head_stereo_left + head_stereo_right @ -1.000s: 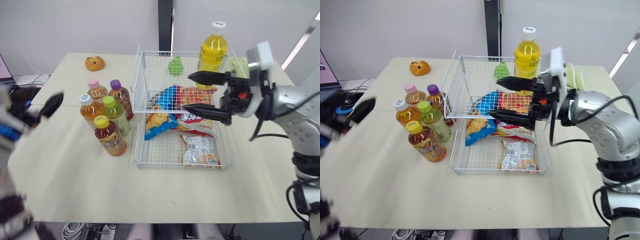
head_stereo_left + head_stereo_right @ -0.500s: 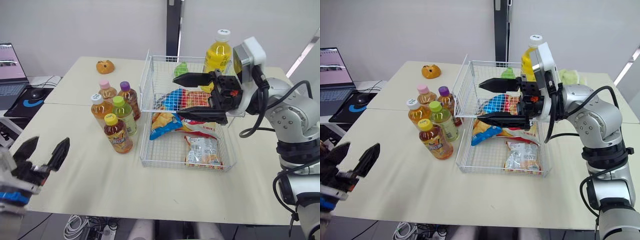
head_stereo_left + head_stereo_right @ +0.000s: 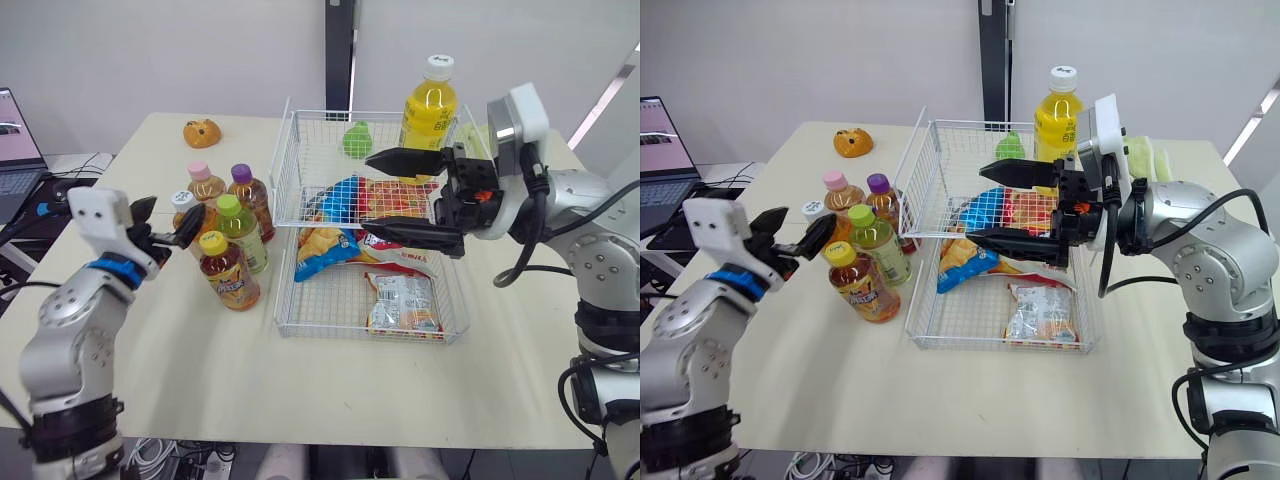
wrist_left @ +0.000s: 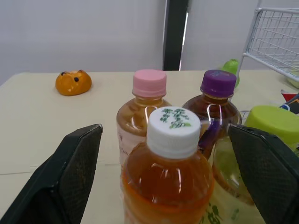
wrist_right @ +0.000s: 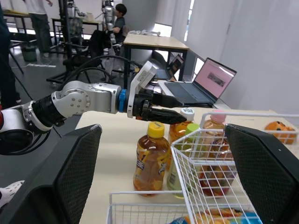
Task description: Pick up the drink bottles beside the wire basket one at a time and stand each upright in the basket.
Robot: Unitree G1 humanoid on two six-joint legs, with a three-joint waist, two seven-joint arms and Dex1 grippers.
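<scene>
Left gripper [image 3: 165,222]: fingers apart, facing white-capped bottle [image 4: 173,132]
Grip: centre on body, clear of pink-capped bottle [image 4: 149,84]
Right gripper [image 3: 368,190]: fingers apart over wire basket [image 3: 290,150]

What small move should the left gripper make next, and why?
Probably ease the left gripper forward until its open fingers straddle the white-capped bottle, then close. The wrist view shows that bottle centred between the fingers, not yet gripped, with other bottles close behind it.
</scene>
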